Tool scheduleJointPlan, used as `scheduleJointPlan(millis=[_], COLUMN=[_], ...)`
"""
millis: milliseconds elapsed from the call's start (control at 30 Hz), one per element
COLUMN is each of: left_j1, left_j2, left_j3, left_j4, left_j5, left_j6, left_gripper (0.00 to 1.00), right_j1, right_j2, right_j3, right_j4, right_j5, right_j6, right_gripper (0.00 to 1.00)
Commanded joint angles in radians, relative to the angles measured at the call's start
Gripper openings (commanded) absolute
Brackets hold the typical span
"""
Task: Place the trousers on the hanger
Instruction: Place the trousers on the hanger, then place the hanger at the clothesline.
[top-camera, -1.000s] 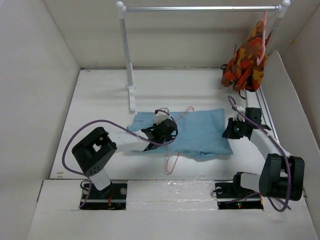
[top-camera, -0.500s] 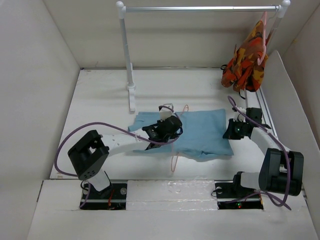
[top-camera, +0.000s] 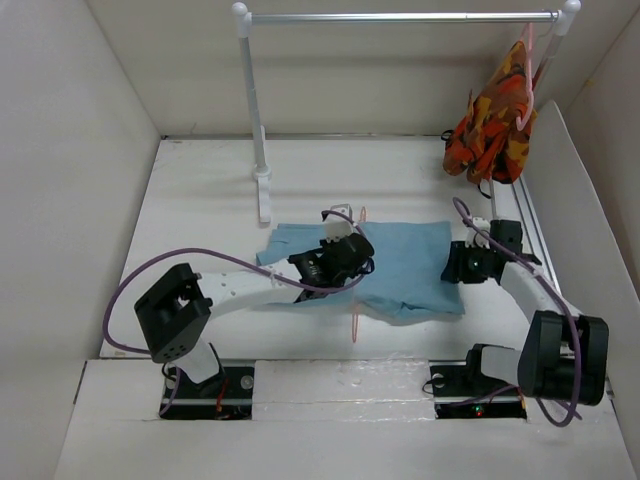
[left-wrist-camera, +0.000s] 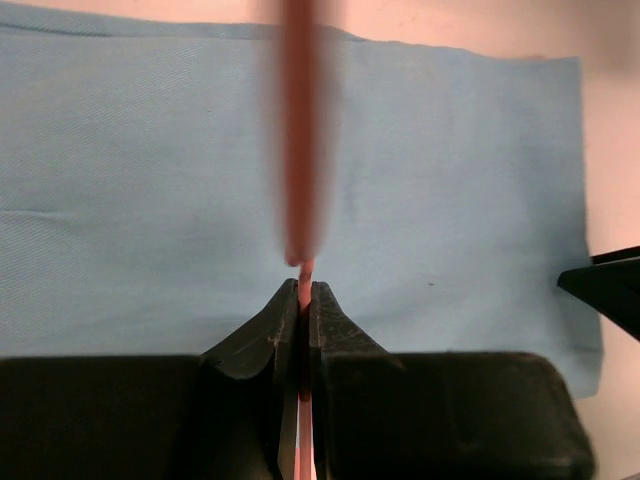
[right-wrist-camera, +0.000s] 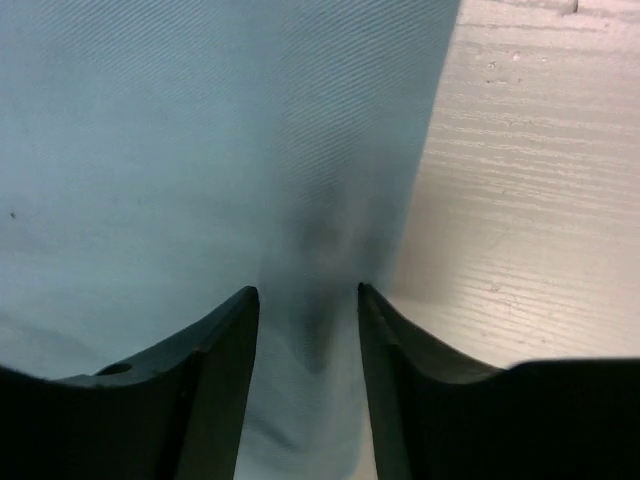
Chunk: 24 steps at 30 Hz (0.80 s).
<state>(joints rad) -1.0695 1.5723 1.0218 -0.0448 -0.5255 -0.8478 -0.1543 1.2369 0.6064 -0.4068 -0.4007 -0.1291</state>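
Note:
The light blue trousers (top-camera: 412, 268) lie flat and folded across the middle of the white table. My left gripper (top-camera: 352, 262) hovers over their left part, shut on the thin pink wire of the hanger (top-camera: 354, 326), which stands nearly edge-on and pokes out beyond both long edges of the cloth. In the left wrist view the hanger (left-wrist-camera: 300, 150) runs straight up from my left gripper (left-wrist-camera: 304, 290) over the trousers (left-wrist-camera: 140, 200). My right gripper (top-camera: 456, 268) is at the cloth's right edge. In its own view my right gripper (right-wrist-camera: 308, 295) is open, with the creased trousers (right-wrist-camera: 150, 150) edge between the jaws.
A white clothes rack (top-camera: 255, 110) with a metal rail (top-camera: 400, 17) stands at the back. An orange-red patterned garment (top-camera: 495, 128) hangs on another pink hanger at the rail's right end. White walls close in on the left and right of the table (right-wrist-camera: 540, 150).
My right gripper has opened and let go of the trousers' right edge. My left gripper has moved right over the cloth with the hanger, which has turned from a slanted loop to nearly edge-on.

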Motion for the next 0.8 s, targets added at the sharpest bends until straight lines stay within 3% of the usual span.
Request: scheduleJointPlan(millis=[0,100,267,467,533,600,767], left_j1=[-0.044,-0.060,-0.069,-0.069,-0.069,-0.069,-0.069], left_j2=[-0.031,-0.037,-0.080,-0.089,-0.089,-0.087,-0.090], left_j3=[0.098,0.161,0.253,0.296,0.307,0.310,0.328], left_j4=[0.005,-0.023,0.003,0.026,0.037,0.037,0.037], left_j5=[-0.122,-0.175,-0.182,-0.185,-0.177,-0.176,-0.168], left_j6=[-0.004,0.016,0.084,0.131,0.134,0.135,0.141], left_gripper=[0.00,0.00,0.00,0.00,0.00,0.00,0.00], right_j1=[0.009,0.019,0.061,0.298,0.416,0.447,0.677], right_j2=[-0.077,-0.179,-0.399,-0.511,-0.554,-0.560,-0.550], right_j3=[0.059,0.134,0.188,0.195,0.144,0.116,0.040], right_j4=[-0.052,-0.118,-0.075,0.067,0.190,0.218,0.452], right_j5=[-0.016,-0.104,-0.315,-0.412,-0.406,-0.376,-0.215], right_j6=[-0.010,0.005,0.168,0.333,0.475,0.532,0.686], right_gripper=[0.53,0.63,0.65,0.71,0.73,0.73,0.74])
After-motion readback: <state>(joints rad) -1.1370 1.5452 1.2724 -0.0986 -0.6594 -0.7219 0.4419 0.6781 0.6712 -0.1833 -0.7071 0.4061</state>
